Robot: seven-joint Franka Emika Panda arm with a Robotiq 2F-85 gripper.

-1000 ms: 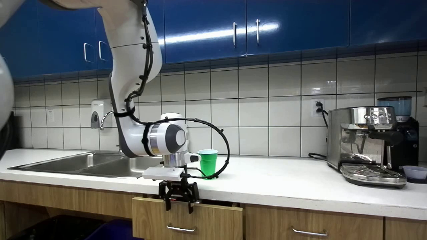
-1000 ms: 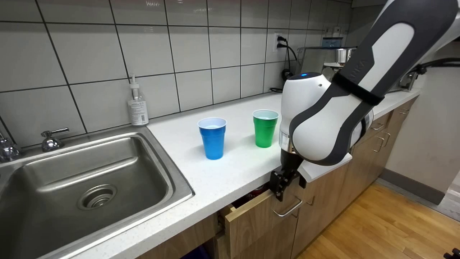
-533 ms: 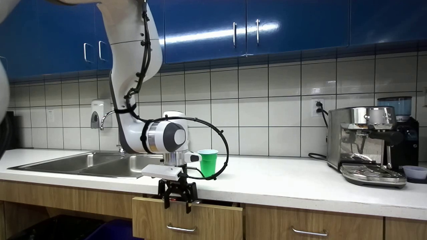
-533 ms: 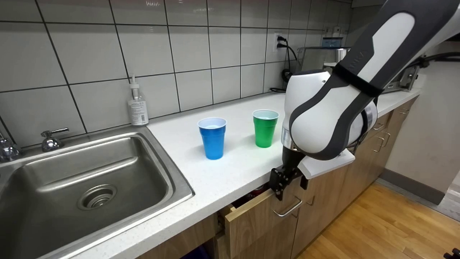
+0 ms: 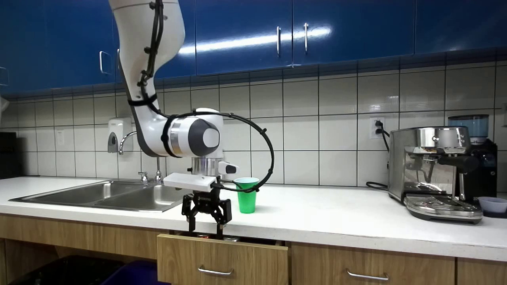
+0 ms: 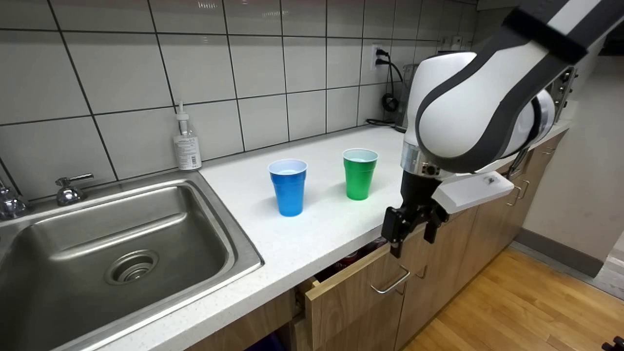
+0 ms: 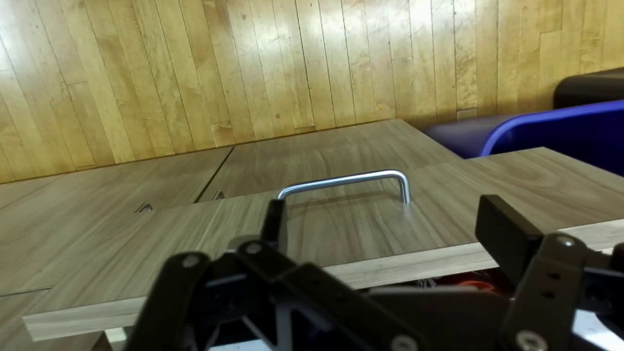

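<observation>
Here, I am hovering with my Robotiq gripper spread wide near the front edge of a partly open wooden drawer that is jutting from beneath the countertop, where a green plastic cup is standing.

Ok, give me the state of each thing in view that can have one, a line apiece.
Gripper: open, holding nothing
Drawer: partly open
Green cup: upright, mouth up
Blue cup: upright, mouth up
Pump bottle: upright, fill level unclear
Blue cabinet doors: shut
Black plugs: plugged in
Espresso machine: on or off, cannot tell
</observation>
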